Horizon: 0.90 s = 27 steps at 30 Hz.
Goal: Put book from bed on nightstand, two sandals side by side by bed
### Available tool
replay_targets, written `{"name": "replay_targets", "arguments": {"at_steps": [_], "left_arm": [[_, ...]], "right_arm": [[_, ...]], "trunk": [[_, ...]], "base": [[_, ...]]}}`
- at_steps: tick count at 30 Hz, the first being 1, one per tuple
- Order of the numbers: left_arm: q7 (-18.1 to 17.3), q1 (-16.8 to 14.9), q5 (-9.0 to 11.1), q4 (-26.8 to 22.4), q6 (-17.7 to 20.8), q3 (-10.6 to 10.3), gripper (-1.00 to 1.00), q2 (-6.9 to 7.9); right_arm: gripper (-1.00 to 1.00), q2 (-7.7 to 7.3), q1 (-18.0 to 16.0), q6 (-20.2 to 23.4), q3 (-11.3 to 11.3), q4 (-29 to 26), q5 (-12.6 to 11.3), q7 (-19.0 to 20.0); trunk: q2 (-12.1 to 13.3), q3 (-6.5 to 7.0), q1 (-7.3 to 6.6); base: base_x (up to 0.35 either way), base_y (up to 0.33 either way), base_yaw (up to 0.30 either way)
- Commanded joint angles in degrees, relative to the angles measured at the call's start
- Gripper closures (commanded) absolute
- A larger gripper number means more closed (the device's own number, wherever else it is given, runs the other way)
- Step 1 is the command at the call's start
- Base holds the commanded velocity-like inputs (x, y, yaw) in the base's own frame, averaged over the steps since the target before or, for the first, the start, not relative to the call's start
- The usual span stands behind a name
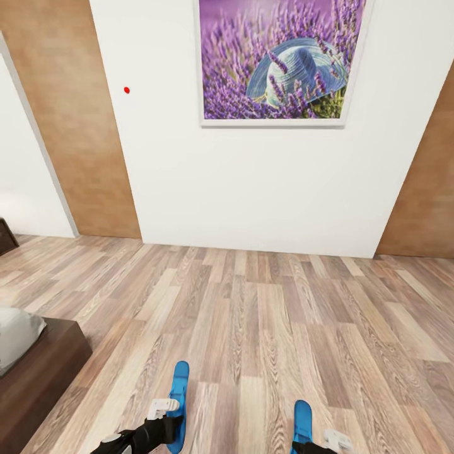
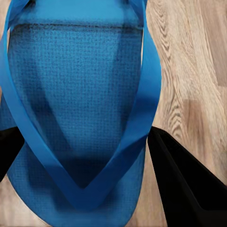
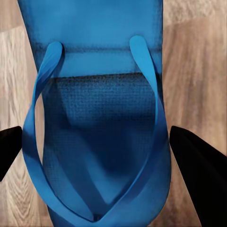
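Each of my grippers holds one of the two bright blue sandals above the wood-plank floor. The left sandal (image 1: 180, 386) juts forward from my left gripper (image 1: 171, 421). In the left wrist view its sole (image 2: 80, 94) fills the gap between both black fingers (image 2: 184, 179), which press its edges. The right sandal (image 1: 302, 419) sits in my right gripper (image 1: 316, 442), and its strapped sole (image 3: 99, 132) spans from finger to finger (image 3: 198, 170). A corner of the bed (image 1: 44, 369), with its grey mattress (image 1: 16, 337), shows at the lower left. The book is out of view.
A white wall (image 1: 252, 189) with a lavender picture (image 1: 280, 60) stands straight ahead, flanked by wood panels. Open plank floor (image 1: 265, 315) lies between me and the wall. A dark wooden furniture corner (image 1: 5, 236) pokes in at the left edge.
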Motion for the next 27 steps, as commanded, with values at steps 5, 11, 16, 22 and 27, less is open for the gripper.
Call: {"name": "replay_targets", "arguments": {"at_steps": [5, 11, 16, 22, 27], "left_arm": [[-0.1, -0.1, 0.3, 0.1, -0.4, -0.4, 1.0, 0.03], [-0.1, -0.1, 0.3, 0.1, -0.4, -0.4, 1.0, 0.03], [-0.1, -0.1, 0.3, 0.1, -0.4, -0.4, 1.0, 0.03], [-0.1, -0.1, 0.3, 0.1, -0.4, -0.4, 1.0, 0.03], [-0.1, -0.1, 0.3, 0.1, -0.4, -0.4, 1.0, 0.03]], "right_arm": [[1.0, -0.03, 0.0, 0.2, 0.4, -0.1, -0.6, 0.1], [1.0, -0.05, 0.0, 0.3, 0.3, -0.1, -0.6, 0.1], [1.0, -0.06, 0.0, 0.3, 0.3, -0.1, -0.6, 0.1], [1.0, -0.05, 0.0, 0.3, 0.4, -0.1, -0.6, 0.2], [1.0, -0.06, 0.0, 0.3, 0.3, -0.1, -0.6, 0.2]], "trunk": [[0.0, -0.05, 0.02], [0.0, -0.05, 0.02], [0.0, -0.05, 0.02], [0.0, -0.05, 0.02], [0.0, -0.05, 0.02]], "base": [[0.313, -0.001, 0.042], [0.314, -0.055, 0.004], [0.314, -0.088, 0.0], [0.313, -0.093, -0.036], [0.313, -0.094, -0.12]]}}
